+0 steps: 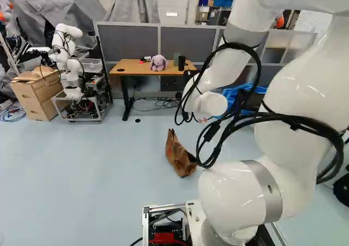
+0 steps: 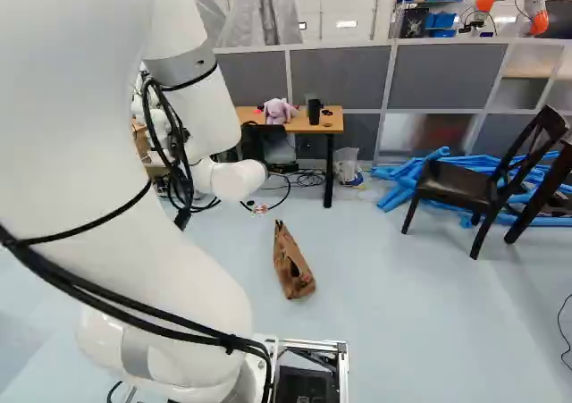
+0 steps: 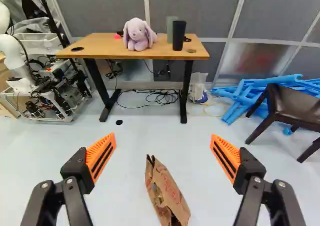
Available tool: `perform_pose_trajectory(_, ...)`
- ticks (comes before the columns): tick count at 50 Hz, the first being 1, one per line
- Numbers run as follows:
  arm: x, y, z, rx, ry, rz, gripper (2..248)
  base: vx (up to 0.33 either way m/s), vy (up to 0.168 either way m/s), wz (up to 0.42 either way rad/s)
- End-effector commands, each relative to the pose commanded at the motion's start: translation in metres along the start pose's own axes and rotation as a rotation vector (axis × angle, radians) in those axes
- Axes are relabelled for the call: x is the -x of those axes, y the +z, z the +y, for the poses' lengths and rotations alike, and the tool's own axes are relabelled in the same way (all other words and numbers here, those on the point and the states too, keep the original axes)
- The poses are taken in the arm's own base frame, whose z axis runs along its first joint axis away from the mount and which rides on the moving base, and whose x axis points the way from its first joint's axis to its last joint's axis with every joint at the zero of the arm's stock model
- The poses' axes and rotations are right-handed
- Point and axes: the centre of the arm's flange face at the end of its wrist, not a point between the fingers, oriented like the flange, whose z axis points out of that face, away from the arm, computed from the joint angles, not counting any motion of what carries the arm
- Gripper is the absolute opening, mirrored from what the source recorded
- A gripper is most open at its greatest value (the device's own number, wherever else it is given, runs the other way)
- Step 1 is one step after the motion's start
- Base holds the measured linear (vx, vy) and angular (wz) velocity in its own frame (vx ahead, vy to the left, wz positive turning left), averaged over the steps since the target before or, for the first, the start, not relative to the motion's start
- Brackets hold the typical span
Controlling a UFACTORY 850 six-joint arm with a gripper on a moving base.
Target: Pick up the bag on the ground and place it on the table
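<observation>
Grey partition panels [image 3: 185, 3]: backdrop, standing behind everything ahead of your claw [image 3: 163, 140].
Floor [image 3: 130, 136], pale blue: below the claw and onward to the worktop.
Claw, one: set wide, fingers well apart, gripping nothing.
Bag [image 3: 167, 193], one, brown paper: on the floor, below your claw and roughly in line with the gap between its fingers; touched by neither.
Worktop [image 3: 102, 46], one, wood on dark legs: ahead of the claw, beyond the bag. Carries a plush rabbit [image 3: 138, 34], a black cup [image 3: 178, 35] and a grey-green cup [image 3: 170, 29].
Done: by your ledger, little; the claw is open and facing the bag's area, which looks like preparation only.
Outstanding: lowering to the bag, closing on it, lifting, carrying it to the worktop, setting it down, letting go. You have, in my judgement, nearly the whole job left.
</observation>
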Motion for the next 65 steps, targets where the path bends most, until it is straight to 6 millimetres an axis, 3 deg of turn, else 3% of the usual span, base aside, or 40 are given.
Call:
perform_pose_trajectory(43,-0.009,0.079,0.004,0.007,0.003,-0.224,247,0.000,0.000,0.000)
perform_pose_trajectory(65,0.013,0.106,-0.002,-0.017,-0.022,-0.370,247,0.000,0.000,0.000)
